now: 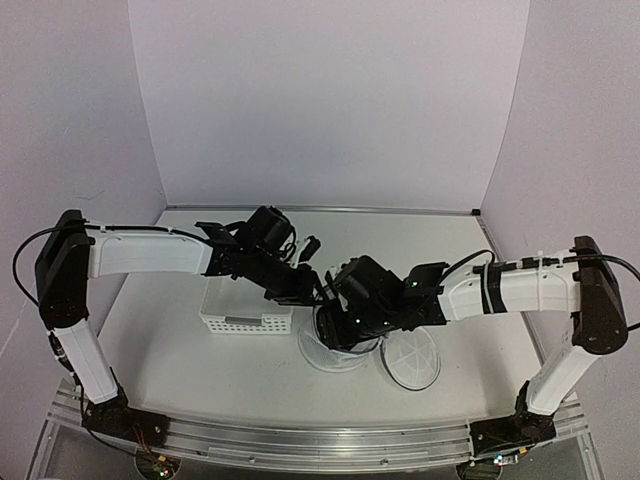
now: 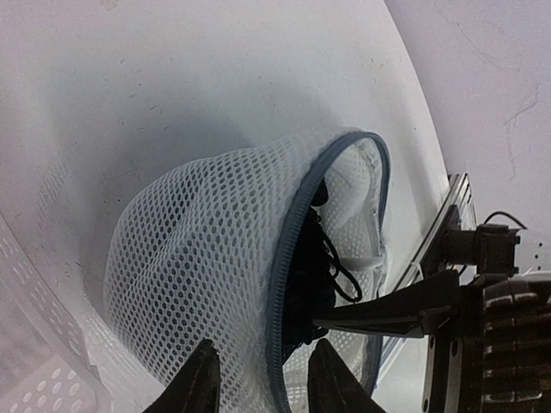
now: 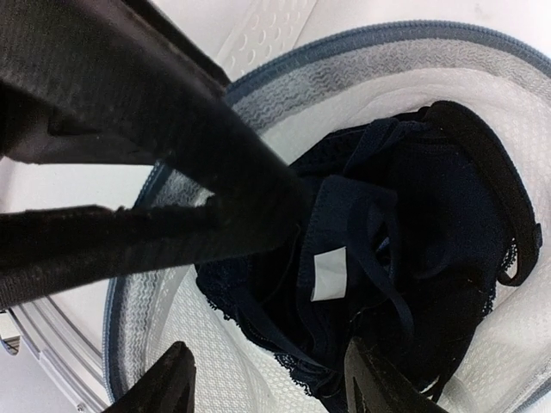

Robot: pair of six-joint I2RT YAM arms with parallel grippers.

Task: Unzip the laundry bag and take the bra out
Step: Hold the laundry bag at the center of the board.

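Mid-bench (image 1: 200, 365), just right and near of white perforated basket (image 1: 245, 322): laundry bag (image 2: 198, 258), white see-through honeycomb mesh, rounded, blue-grey zipper rim, mouth gaping wide. Round mesh flap (image 1: 412, 358) flat on bench just right of it. Inside bag: bra (image 3: 430, 224), dark navy to black, bunched up, thin straps looped, lace trim along near edge, small white tag (image 3: 329, 274) showing. Left gripper (image 2: 263, 361) at bag's far edge, jaws part closed either side of zipper rim and mesh; cannot tell if actually pinching it. Right gripper (image 3: 271, 370) poised over bag mouth, jaws well apart on either side of bra, gripping nothing; one finger (image 2: 387, 310) reaching into opening beside straps.
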